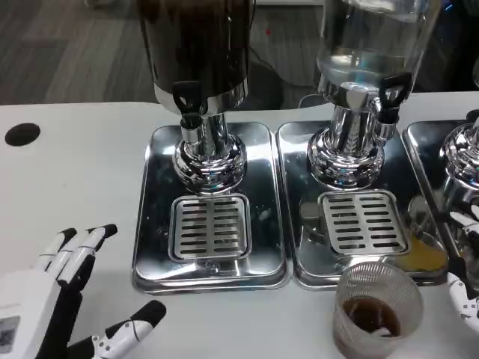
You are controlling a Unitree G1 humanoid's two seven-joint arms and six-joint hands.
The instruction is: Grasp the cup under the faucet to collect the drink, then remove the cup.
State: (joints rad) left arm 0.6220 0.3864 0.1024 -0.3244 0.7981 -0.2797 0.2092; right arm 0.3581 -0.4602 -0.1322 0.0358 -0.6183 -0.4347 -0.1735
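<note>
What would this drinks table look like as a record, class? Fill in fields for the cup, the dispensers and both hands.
cup: clear plastic cup with dark drink inside, standing on the white table in front of the right drip tray, not under a faucet
left dispenser: dark drink dispenser with black faucet
right dispenser: clear dispenser
left hand: open, fingers spread, holding nothing
right hand: at the frame edge, state unclear
</note>
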